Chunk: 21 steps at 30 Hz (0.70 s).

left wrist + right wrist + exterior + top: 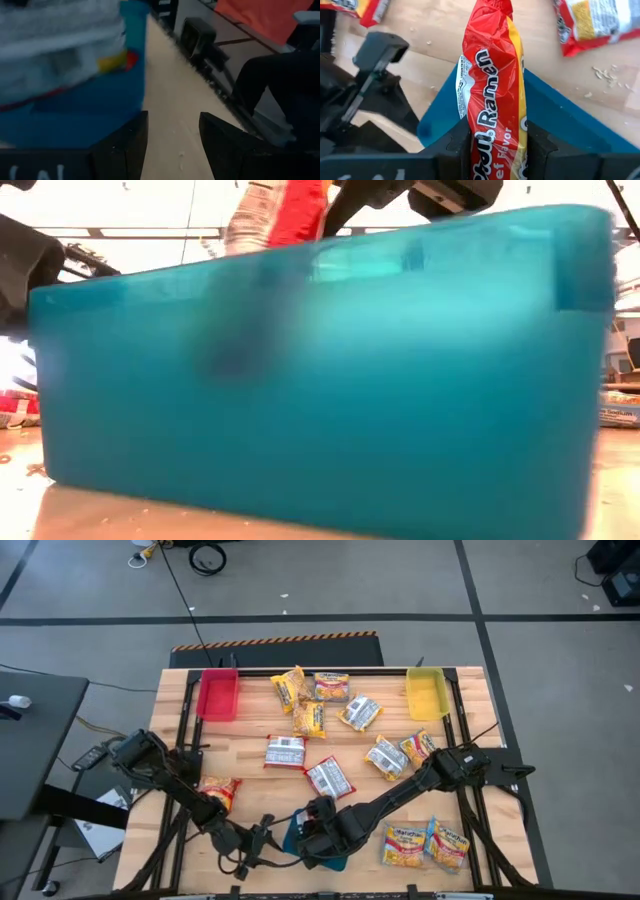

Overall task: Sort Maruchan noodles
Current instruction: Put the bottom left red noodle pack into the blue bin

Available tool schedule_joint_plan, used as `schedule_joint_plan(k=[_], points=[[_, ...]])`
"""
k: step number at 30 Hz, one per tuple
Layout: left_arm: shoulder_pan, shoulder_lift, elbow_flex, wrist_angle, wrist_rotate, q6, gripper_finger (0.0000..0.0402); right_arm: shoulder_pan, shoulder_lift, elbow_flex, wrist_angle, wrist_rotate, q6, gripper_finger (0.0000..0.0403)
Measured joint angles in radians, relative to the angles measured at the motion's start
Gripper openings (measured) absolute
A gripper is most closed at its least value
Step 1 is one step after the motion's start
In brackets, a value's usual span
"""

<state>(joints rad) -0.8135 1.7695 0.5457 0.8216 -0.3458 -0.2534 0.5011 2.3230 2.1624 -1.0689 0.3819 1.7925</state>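
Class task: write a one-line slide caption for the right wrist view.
Right gripper holds a red ramen packet upright over the teal bin.

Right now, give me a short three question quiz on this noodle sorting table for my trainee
1. True or false: the right gripper is clamped on a red ramen packet.
2. That packet hangs over which container? A) red bin B) yellow bin C) teal bin
3. Fill in: the left gripper is ____, with nothing between its fingers.

Key: 1 true. 2 C, the teal bin; the red bin and yellow bin sit at the far edge. 3 open.
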Motion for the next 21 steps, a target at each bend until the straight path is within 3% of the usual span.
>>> schedule_joint_plan(k=[3,11,16,21], points=[[-0.006,0.0,0.0,-0.015,0.002,0.01,0.018,-0.002,0.0,0.0,0.029,0.0,-0.043,0.0124],[-0.04,-0.055,-0.001,-0.269,-0.049,-0.075,0.018,0.005,0.0,0.001,0.044,-0.047,-0.18,0.0125],[-0.031,-0.059,0.0,-0.208,-0.194,-0.015,0.018,0.006,0.0,0.001,0.043,-0.03,-0.235,0.0125],[-0.001,-0.015,0.003,-0.162,-0.171,-0.017,0.018,-0.015,0.0,0.001,0.042,0.004,-0.169,0.0126]])
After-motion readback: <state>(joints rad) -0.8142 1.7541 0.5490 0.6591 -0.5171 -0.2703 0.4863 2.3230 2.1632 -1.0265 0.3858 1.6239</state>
